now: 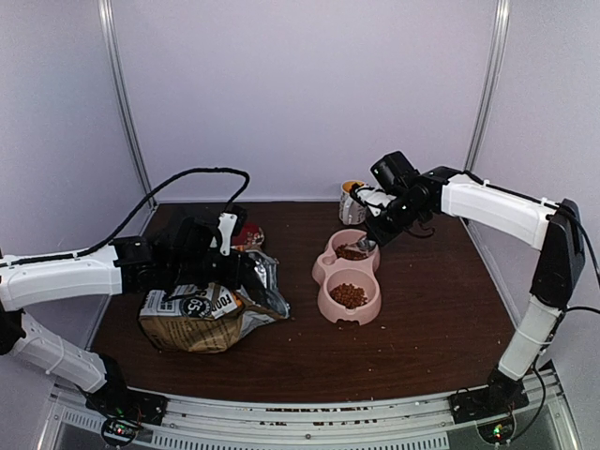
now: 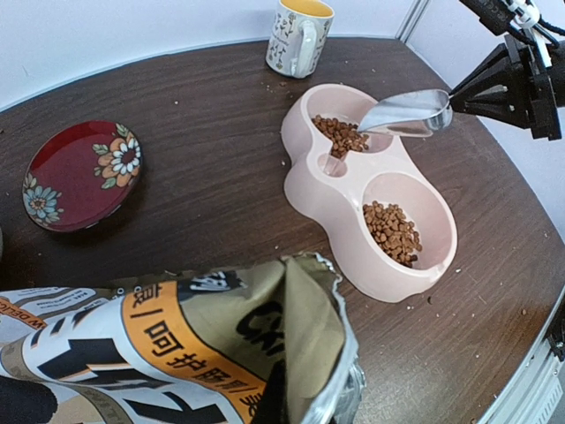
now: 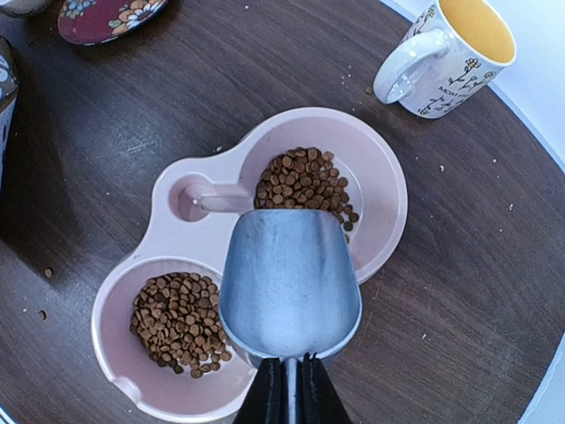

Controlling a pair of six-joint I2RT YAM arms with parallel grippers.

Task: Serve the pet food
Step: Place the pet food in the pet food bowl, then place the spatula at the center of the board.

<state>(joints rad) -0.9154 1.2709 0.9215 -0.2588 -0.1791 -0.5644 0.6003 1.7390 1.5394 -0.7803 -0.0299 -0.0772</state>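
Kibble: heaped in both wells of dish on counter. Scoop: empty, tipped over far well, handle clamped in right tool. Left tool: closed, seemingly pinching bag rim, likely steadying its mouth for refills.

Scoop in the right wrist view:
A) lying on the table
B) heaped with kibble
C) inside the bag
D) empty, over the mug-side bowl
D: the scoop is bare metal inside and hangs over the mug-side bowl, which holds kibble.
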